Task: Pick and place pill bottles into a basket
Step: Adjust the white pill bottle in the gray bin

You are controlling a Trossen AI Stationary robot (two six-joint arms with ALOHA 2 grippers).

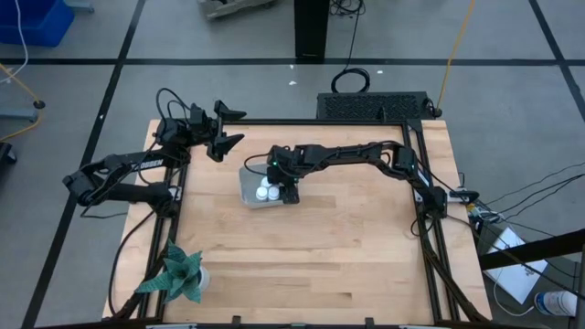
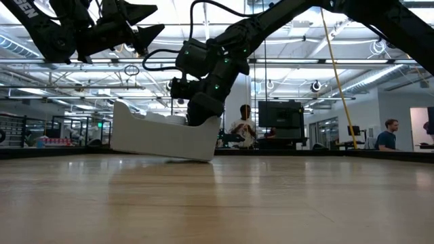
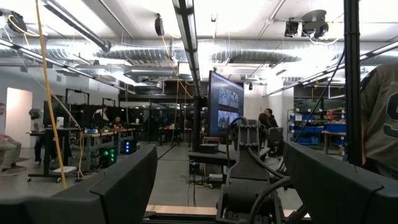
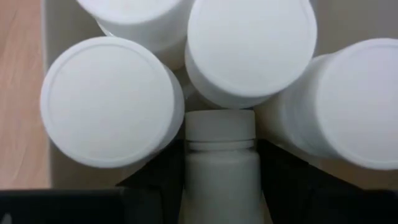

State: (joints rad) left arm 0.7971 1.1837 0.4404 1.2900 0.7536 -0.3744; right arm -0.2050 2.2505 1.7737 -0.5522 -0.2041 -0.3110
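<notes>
The pale grey-blue basket (image 1: 249,187) stands left of the table's middle and shows white in the low view (image 2: 156,139). Several white pill bottles stand in it, caps up (image 1: 265,188) (image 4: 109,99) (image 4: 249,50). My right gripper (image 1: 289,190) (image 2: 202,118) reaches down into the basket's right end and is shut on one pill bottle (image 4: 221,180). My left gripper (image 1: 227,130) (image 3: 217,193) hangs open and empty above the table's far left part. My right gripper pinches the pill bottle's body (image 4: 221,186) between its two fingers (image 4: 155,183), one on each side. The fingers point down from above and the bottle lies along them, cap end (image 4: 221,127) down. The cap sits among the standing bottles' caps inside the basket.
A green star-shaped plant-like object (image 1: 178,274) stands at the table's near left corner. Black frame rails (image 1: 430,228) run along the table's edges. A dark box (image 1: 370,105) sits beyond the far edge. People show in the room behind (image 2: 243,125).
</notes>
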